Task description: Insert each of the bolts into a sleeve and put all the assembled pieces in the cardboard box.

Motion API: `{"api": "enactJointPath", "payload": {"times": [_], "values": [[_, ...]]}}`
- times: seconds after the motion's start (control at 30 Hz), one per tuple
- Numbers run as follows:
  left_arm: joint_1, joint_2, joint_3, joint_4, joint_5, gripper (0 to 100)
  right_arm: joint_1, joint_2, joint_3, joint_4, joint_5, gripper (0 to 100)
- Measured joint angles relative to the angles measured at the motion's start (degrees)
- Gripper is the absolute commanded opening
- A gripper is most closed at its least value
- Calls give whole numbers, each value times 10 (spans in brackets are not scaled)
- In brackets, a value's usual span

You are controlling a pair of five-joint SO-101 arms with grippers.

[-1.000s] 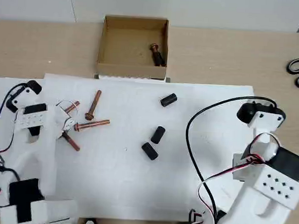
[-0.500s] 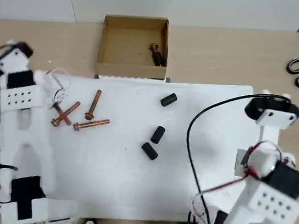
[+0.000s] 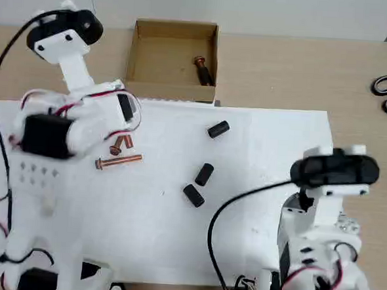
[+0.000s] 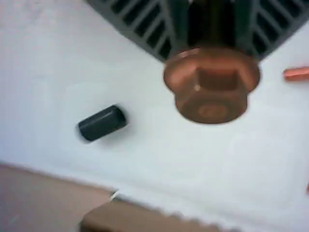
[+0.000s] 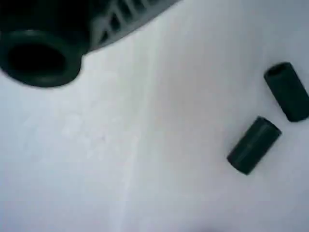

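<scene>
Cardboard box (image 3: 162, 61) holds one finished piece (image 3: 203, 70). The left pincer (image 4: 211, 24) is clamped on a bolt (image 4: 211, 84), and the right pincer (image 5: 63, 34) on a sleeve (image 5: 38, 58). Three loose sleeves (image 3: 205, 174) and spare bolts (image 3: 119, 159) lie on the white sheet (image 3: 259, 142), so I judge that most of the task is left.

The 2 arms are white printed plastic with black servo blocks set into the joints. The left arm (image 3: 83, 125) carries a black cable looping off its far end, thin red and white wires, and a row of small holes in a flat plate. The right arm (image 3: 306, 234) has a rounded black cap, a long black cable and red-and-white wiring. Both jaws are dark grey, ribbed with slanted slots
</scene>
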Motion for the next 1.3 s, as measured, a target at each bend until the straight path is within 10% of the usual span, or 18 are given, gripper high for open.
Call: {"api": "enactJointPath", "payload": {"times": [0.83, 1.3], "values": [[106, -404, 561, -381, 75, 6, -320, -227, 419, -302, -8, 3], [106, -494, 713, -464, 75, 6, -454, -227, 484, -391, -8, 3]]}}
